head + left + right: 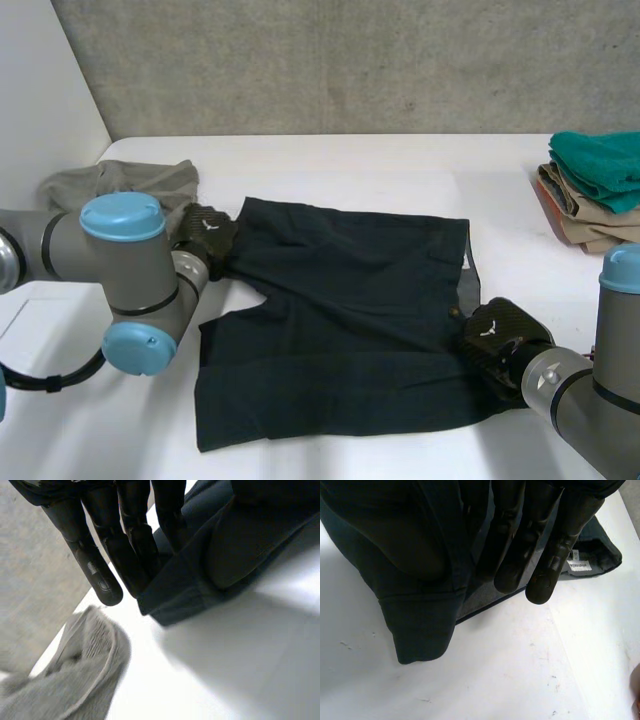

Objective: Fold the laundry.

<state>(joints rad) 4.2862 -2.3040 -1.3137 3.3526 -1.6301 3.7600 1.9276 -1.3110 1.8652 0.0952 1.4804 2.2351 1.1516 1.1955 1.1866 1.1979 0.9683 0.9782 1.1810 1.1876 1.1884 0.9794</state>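
Note:
Dark navy shorts (pixel 340 320) lie spread flat in the middle of the white table (pixel 350 160). My left hand (pixel 205 235) is at their far left corner. In the left wrist view its straight fingers (pixel 105 540) pinch that corner of the shorts (pixel 185 585) against the thumb. My right hand (pixel 495 340) is at the shorts' right edge, towards the near corner. In the right wrist view its fingers (pixel 560 535) and thumb pinch a fold of the shorts (pixel 420 625), lifted just off the table. A white label (pixel 577 566) shows past the fingertips.
A crumpled grey garment (pixel 120 180) lies at the far left of the table, just beyond my left hand's fingertips (pixel 75 680). A stack of folded clothes (pixel 595 190), teal on top of tan, sits at the far right edge.

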